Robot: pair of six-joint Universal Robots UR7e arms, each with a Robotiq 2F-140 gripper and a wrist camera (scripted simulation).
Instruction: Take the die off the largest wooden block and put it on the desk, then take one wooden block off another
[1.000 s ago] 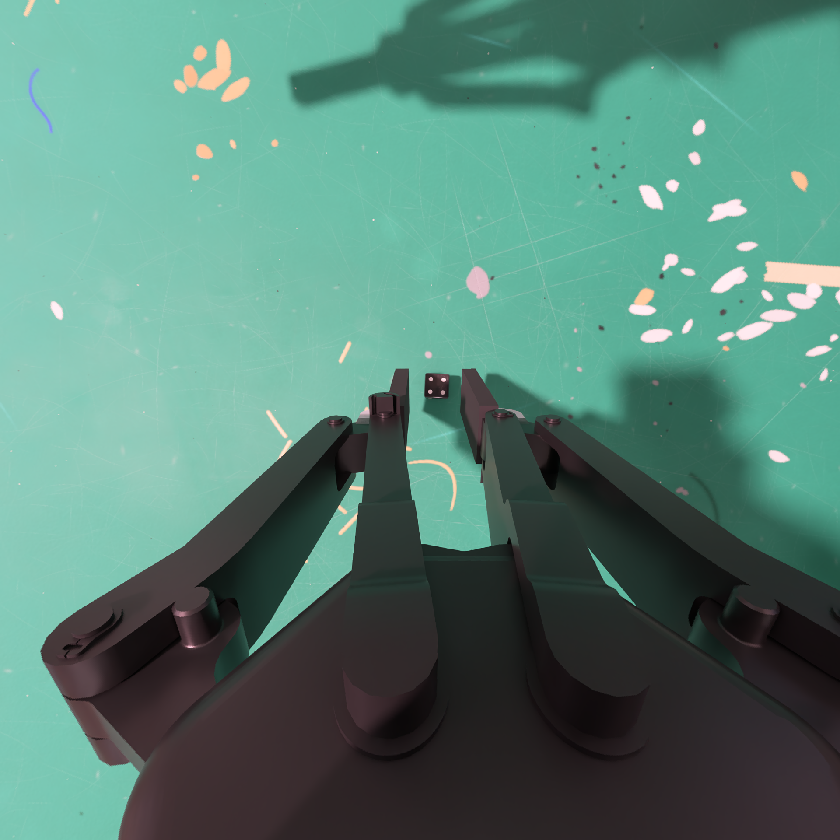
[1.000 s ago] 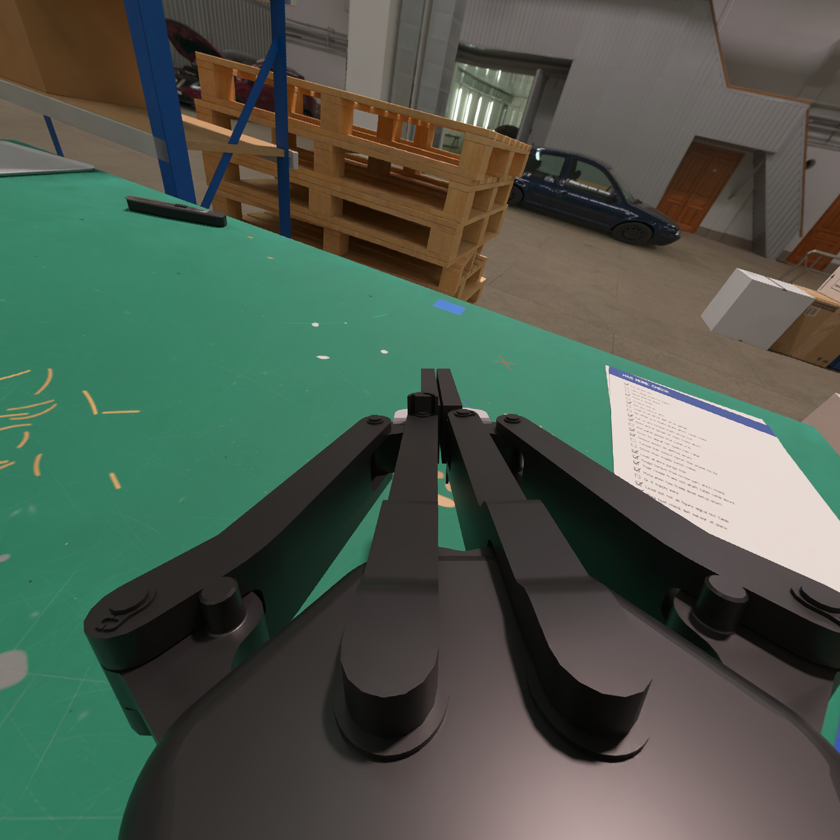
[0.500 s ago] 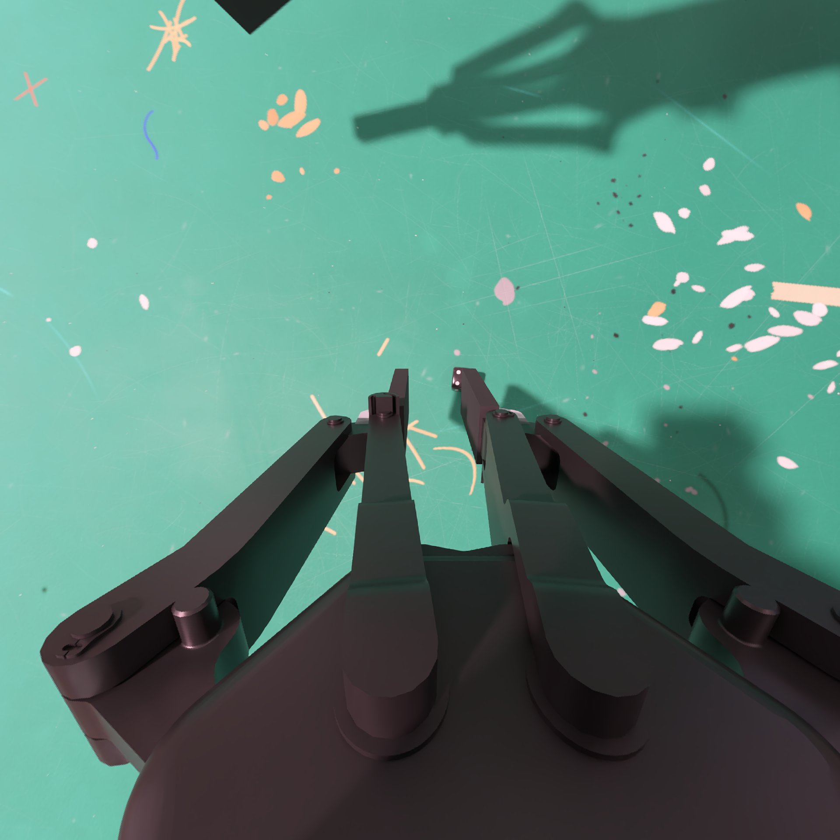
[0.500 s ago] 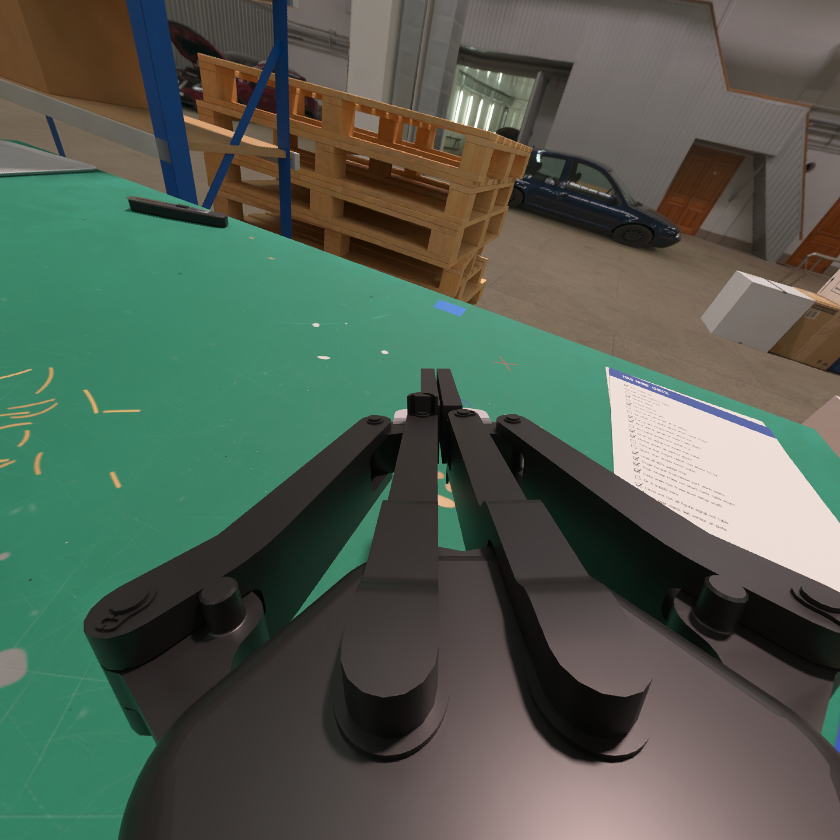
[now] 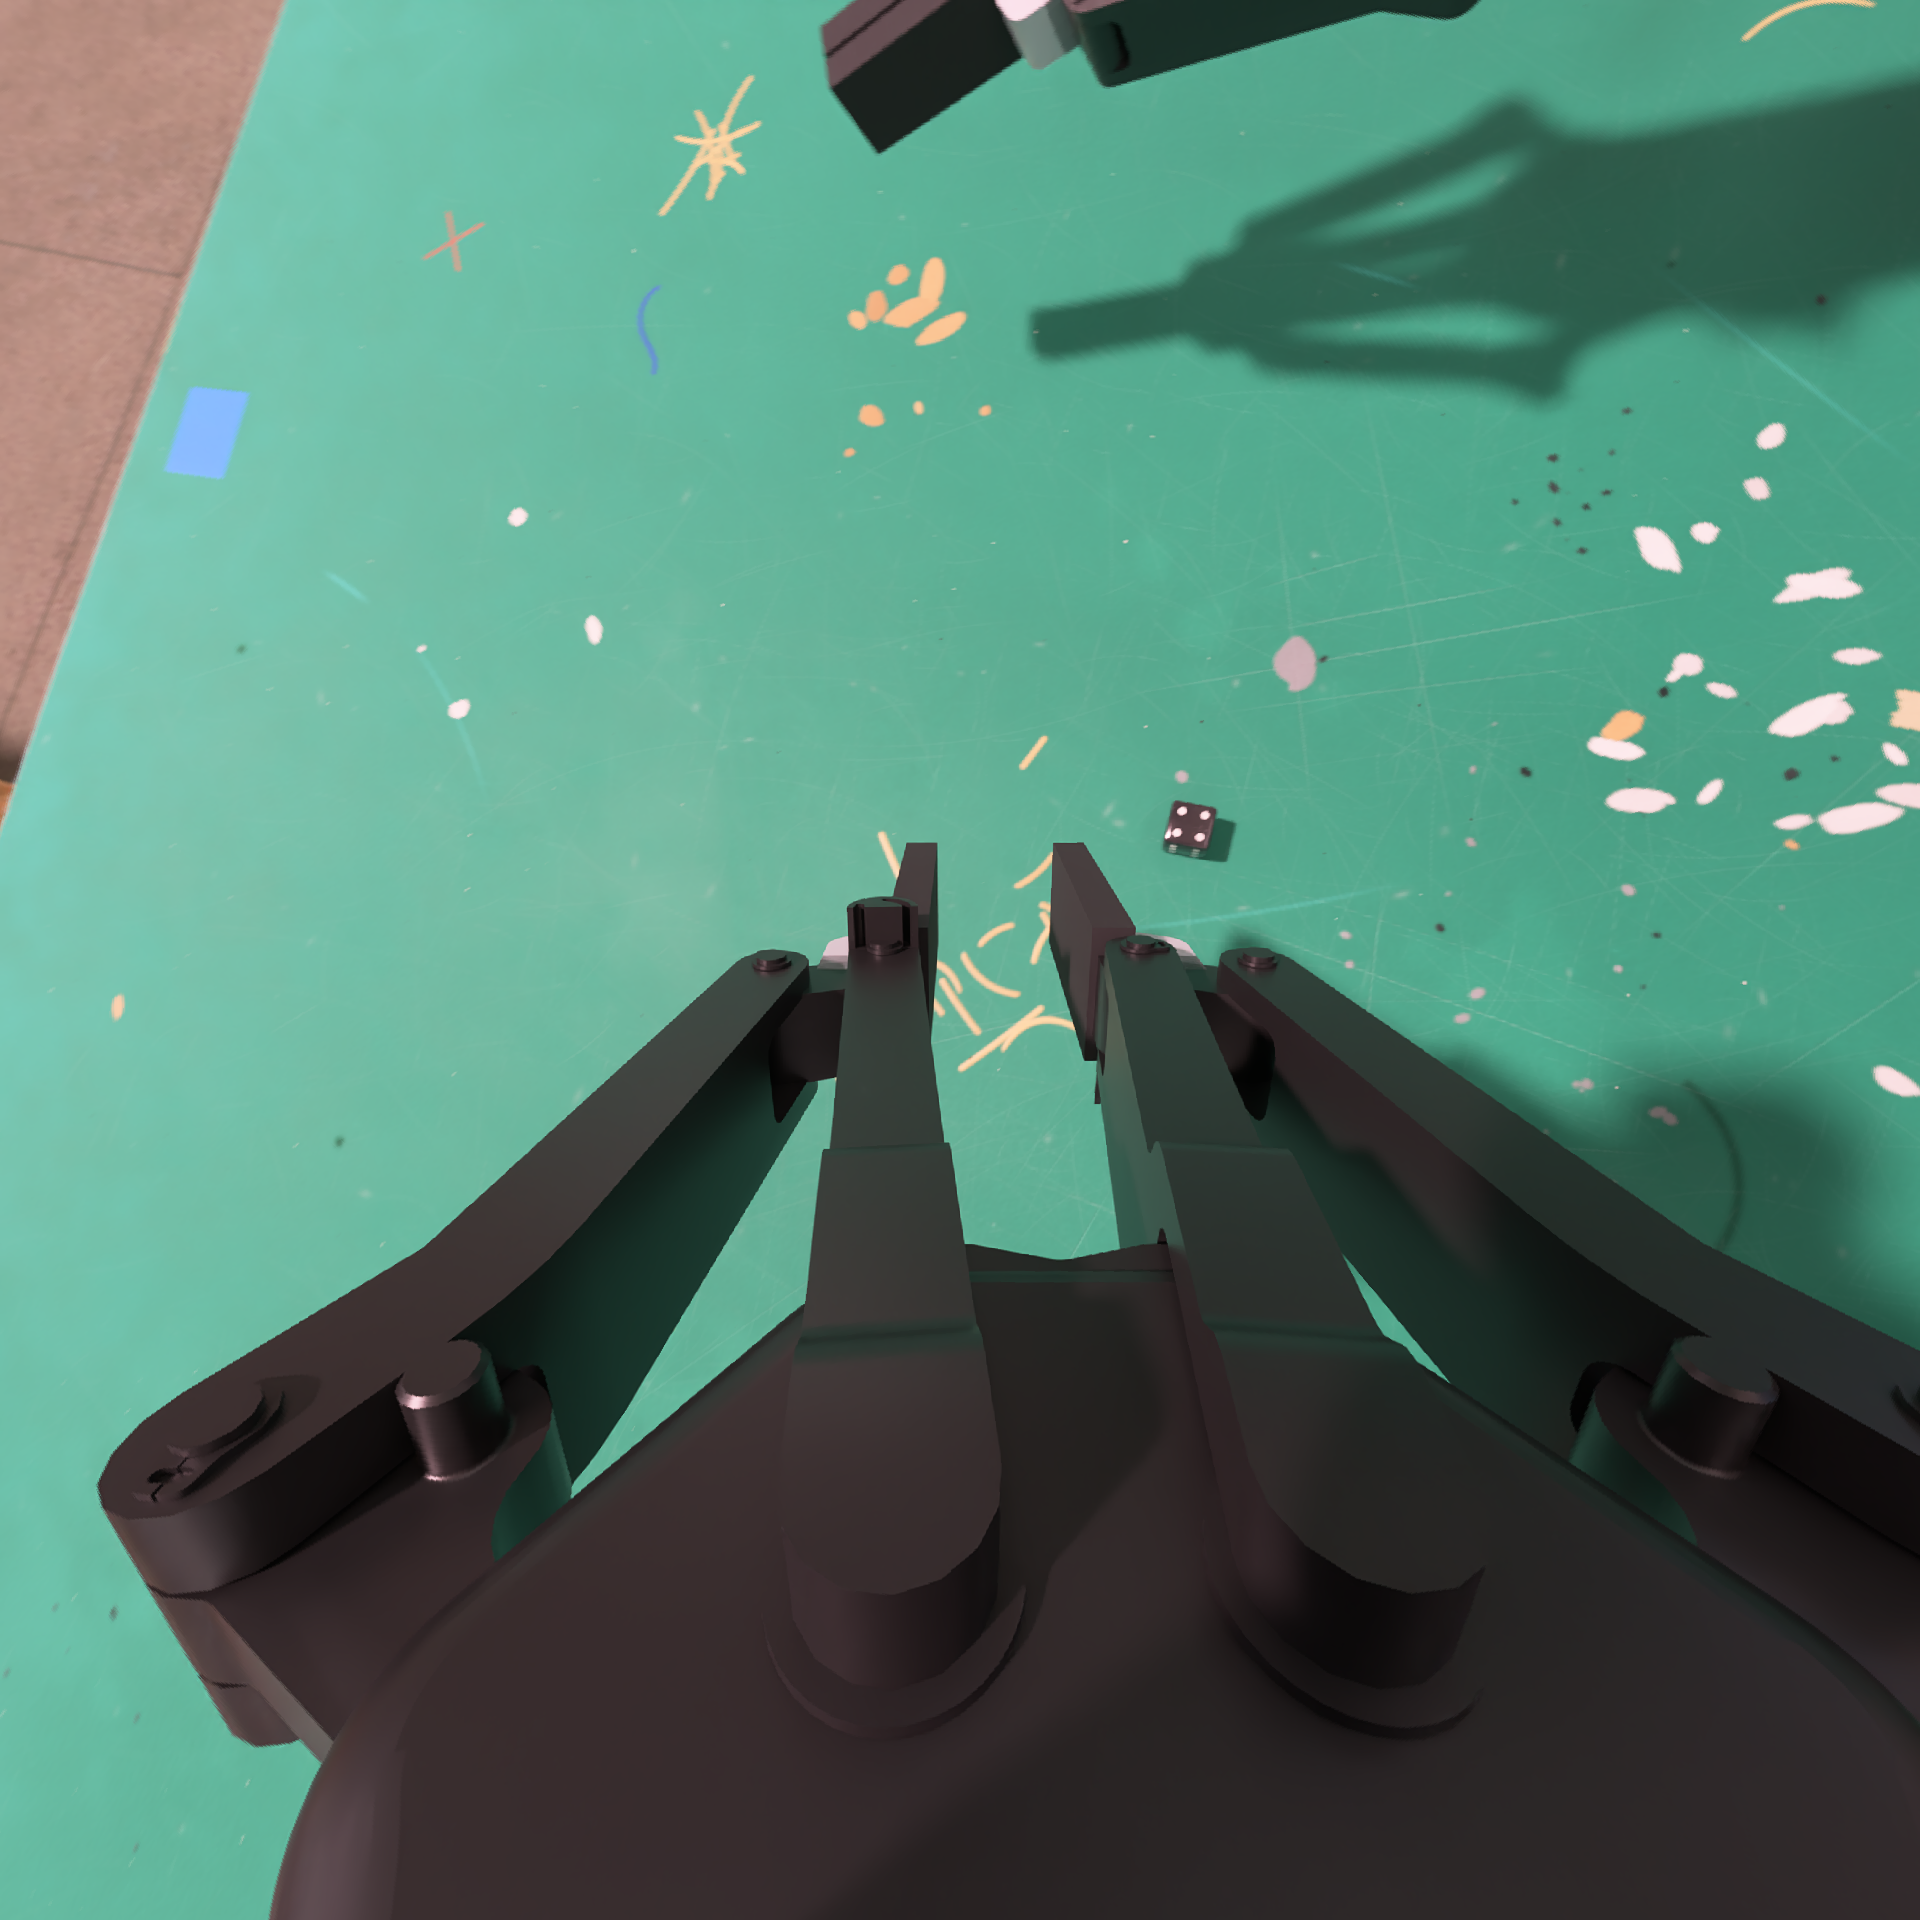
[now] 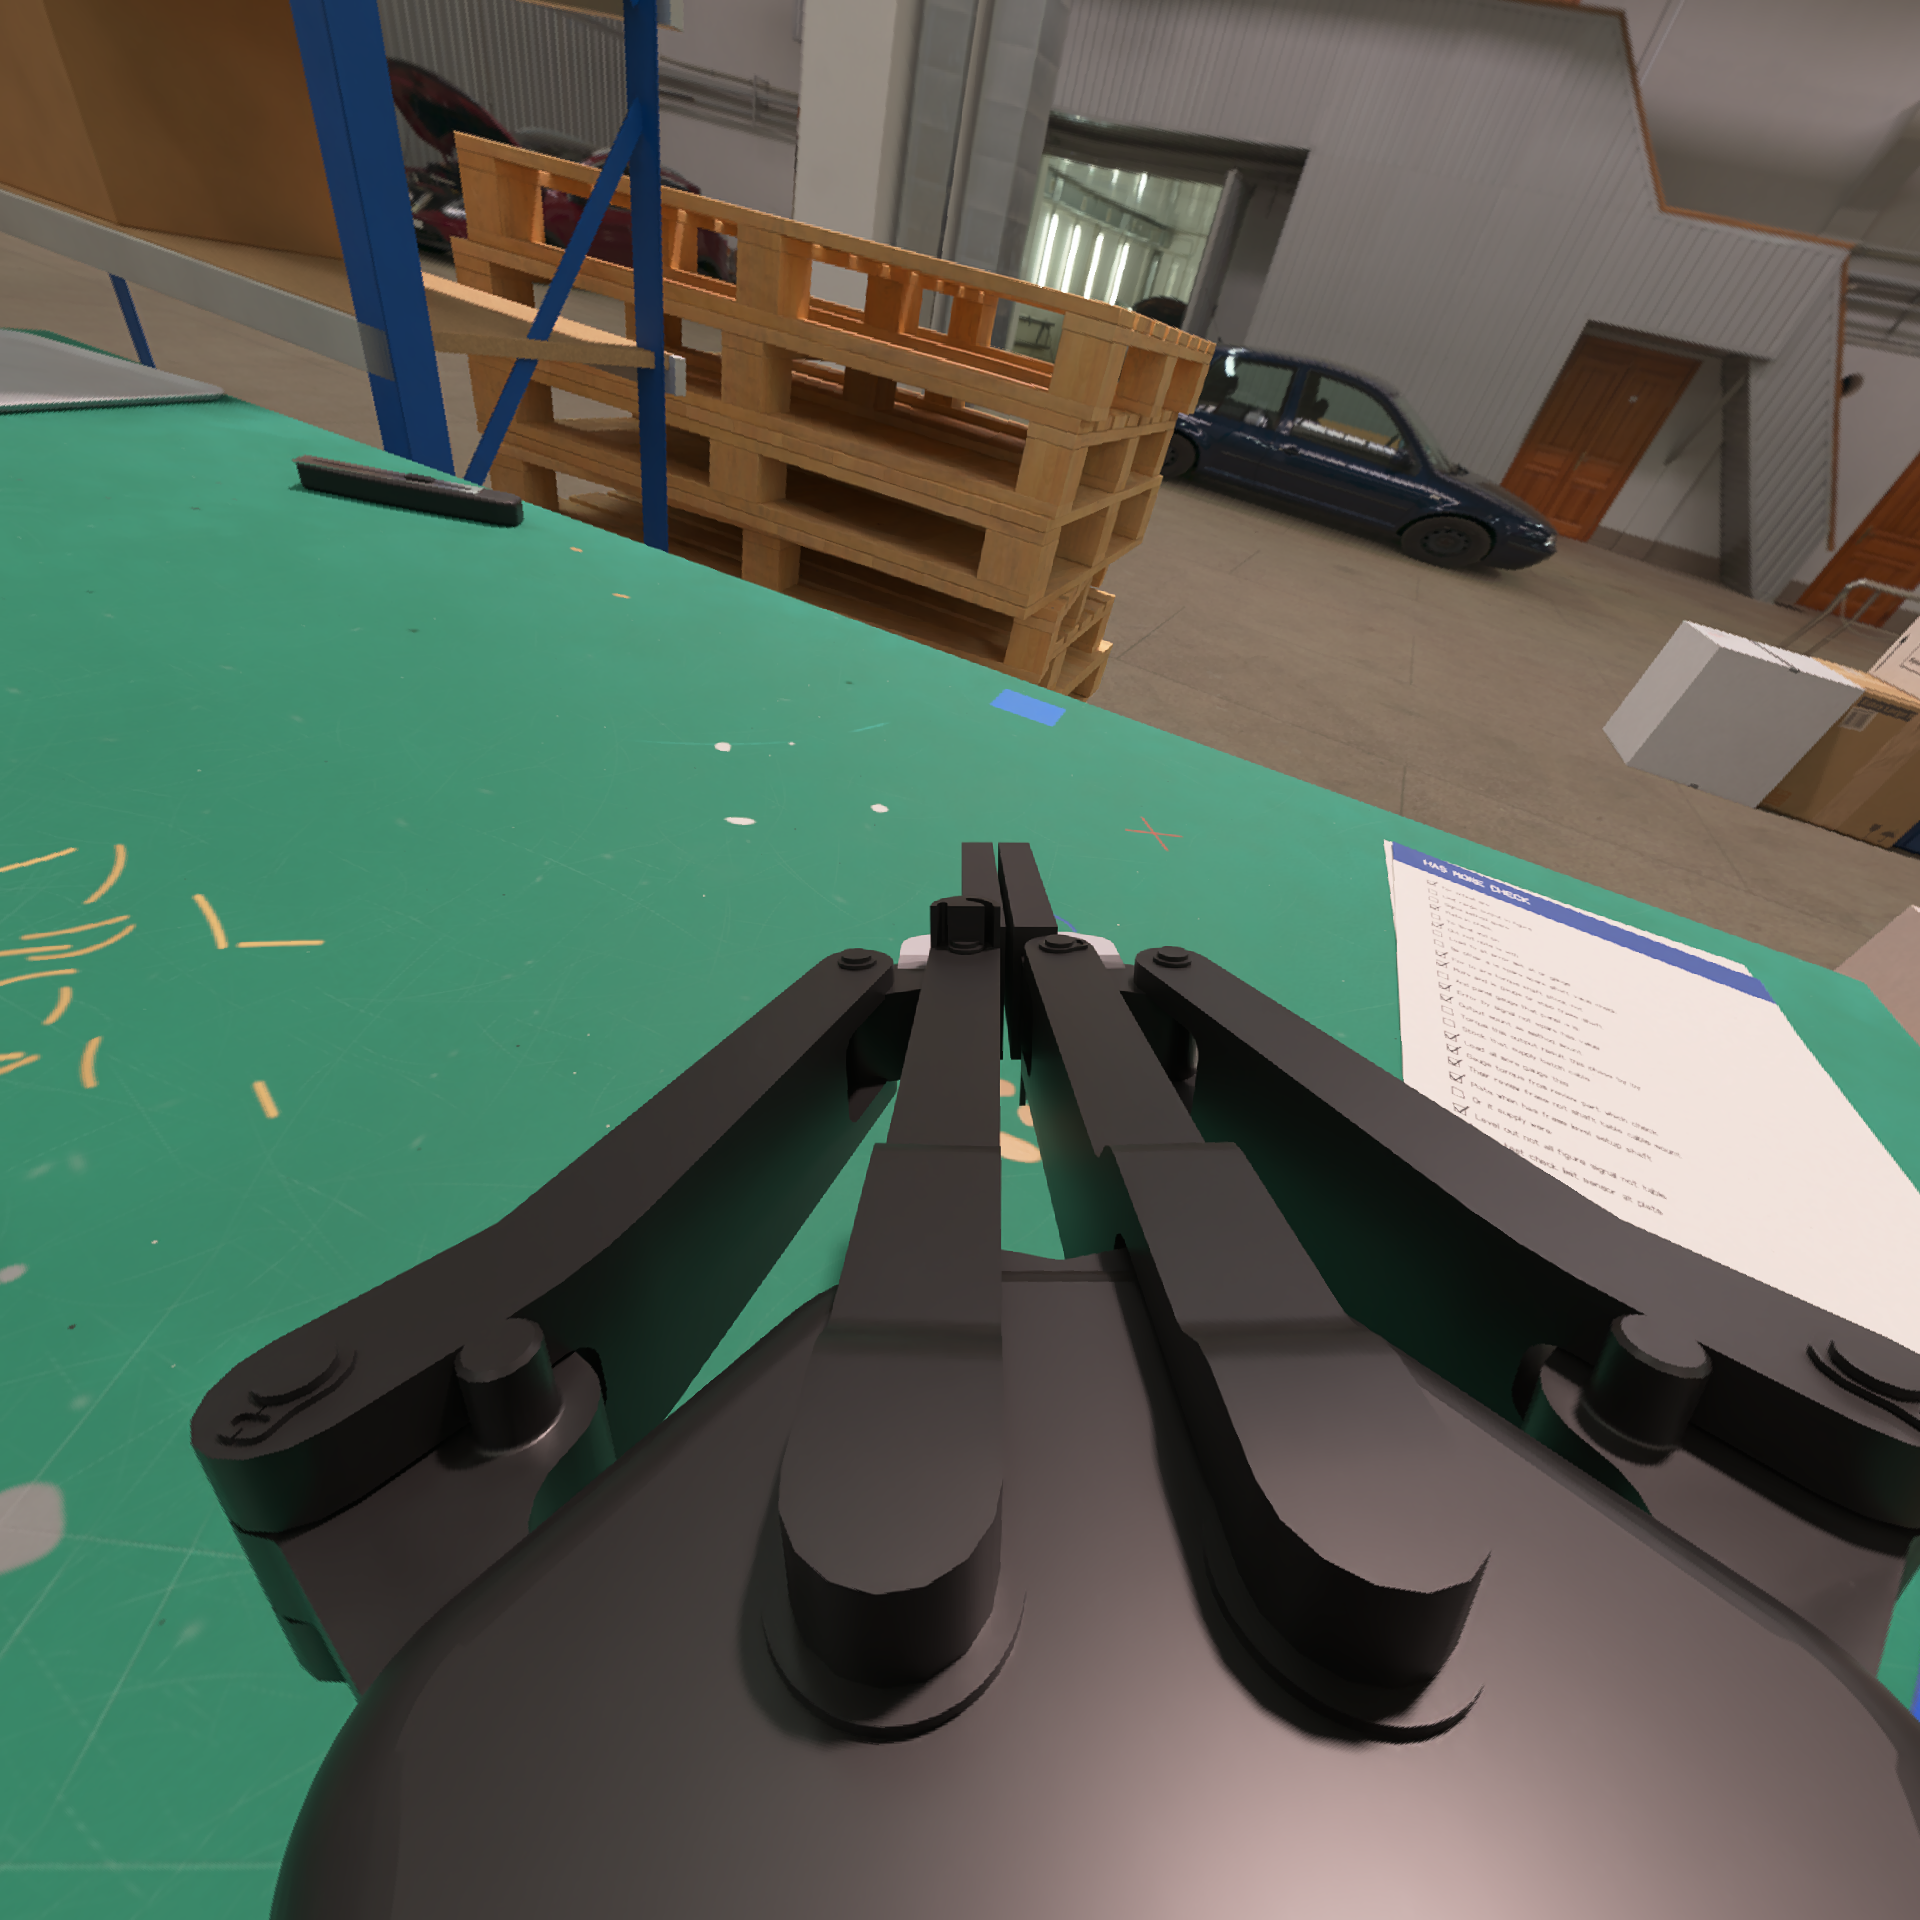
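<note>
A small dark die (image 5: 1191,828) with white pips lies on the green desk (image 5: 727,644), just right of and beyond my left gripper's fingertips. My left gripper (image 5: 992,868) is open and empty, raised above the desk. My right gripper (image 6: 995,868) is shut and empty over the desk; its dark fingertips also show at the top of the left wrist view (image 5: 914,68). No wooden block is in either view.
The desk's left edge (image 5: 135,395) runs beside a brown floor, with a blue tape patch (image 5: 208,431) near it. In the right wrist view a white printed sheet (image 6: 1621,1060) lies at the right, a dark flat bar (image 6: 410,490) at the far left, and wooden pallets (image 6: 831,416) stand beyond the edge.
My left gripper has risen and drawn back to the left, leaving the die on the desk to its right. The right gripper's tip has come into the left wrist view. The right gripper has not moved.
</note>
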